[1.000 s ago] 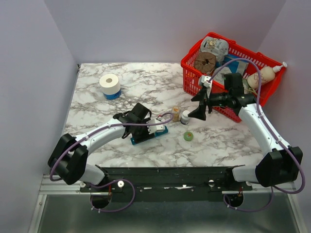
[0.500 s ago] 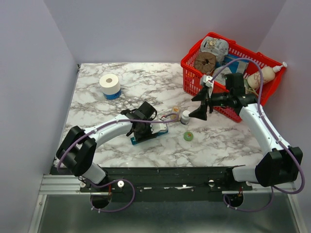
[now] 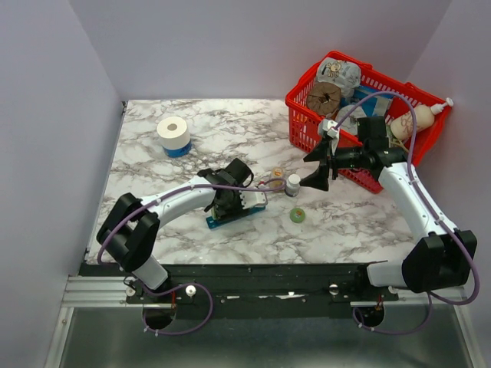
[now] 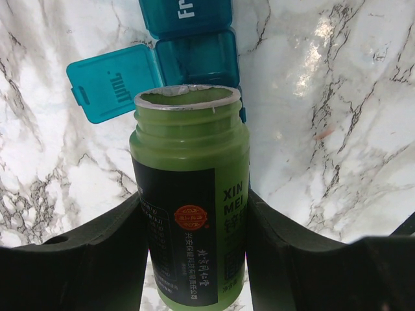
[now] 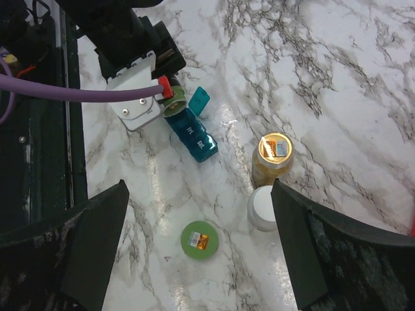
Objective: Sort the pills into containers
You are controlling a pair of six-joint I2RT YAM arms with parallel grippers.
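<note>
The teal pill organiser (image 4: pixel 194 58) lies on the marble with one lid (image 4: pixel 110 81) flipped open to the left. My left gripper (image 4: pixel 192 207) is shut on an uncapped green bottle (image 4: pixel 191 181), whose mouth is tipped over the open compartment. In the top view the left gripper (image 3: pixel 238 201) covers most of the organiser (image 3: pixel 230 219). In the right wrist view the organiser (image 5: pixel 194 135) shows beside the bottle's mouth. My right gripper (image 3: pixel 316 165) is open and empty above the bottles; its fingers frame the right wrist view (image 5: pixel 200 188). No pills show.
The green cap (image 3: pixel 298 215) lies loose on the table (image 5: pixel 199 240). An amber bottle with a gold lid (image 3: pixel 277 175) and a white-capped bottle (image 3: pixel 292 184) stand together. A red basket (image 3: pixel 303 115) of goods is at the back right. A paper roll (image 3: pixel 173 134) is at the back left.
My left gripper has hardly moved, still over the organiser with the green bottle. The right arm has hardly moved.
</note>
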